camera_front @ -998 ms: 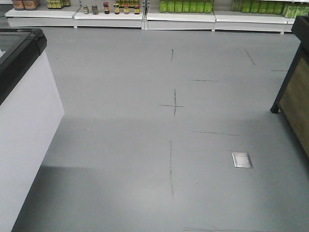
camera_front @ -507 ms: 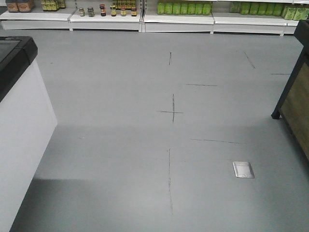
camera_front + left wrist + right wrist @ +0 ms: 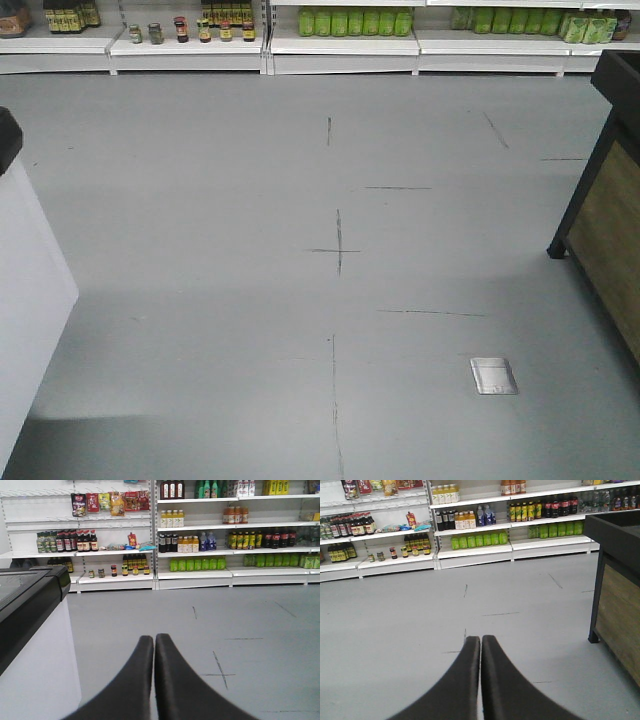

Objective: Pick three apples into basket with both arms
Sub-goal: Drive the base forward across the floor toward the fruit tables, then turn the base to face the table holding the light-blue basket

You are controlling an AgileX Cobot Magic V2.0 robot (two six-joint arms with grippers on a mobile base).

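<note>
- Left gripper [image 3: 154, 639] has its two dark fingers pressed together, holding nothing, and points over bare grey floor.
- At the far left stands a white chest freezer [image 3: 35, 645] with a black rim, close beside the left arm's line of sight.
- Along the back wall run white shelves [image 3: 192, 575] stocked with jars, dark bottles and green bottles.
- On the floor ahead lies a thin cross mark [image 3: 338, 250], with a small metal floor plate [image 3: 494, 375] further right.
- Right gripper [image 3: 480, 641] is likewise closed tip to tip and empty.
- At the far right stands a black-framed stand [image 3: 620, 605] with wooden side panels; its top surface is hidden from these views.
- Neither the apples nor the basket appears in any view, so where they are cannot be told.
- Judged from the task alone, the apples should be firm, smooth-skinned, moderately heavy and easily bruised. Each is best taken across its widest part with modest pressure, and the jaws would have to part first.
</note>
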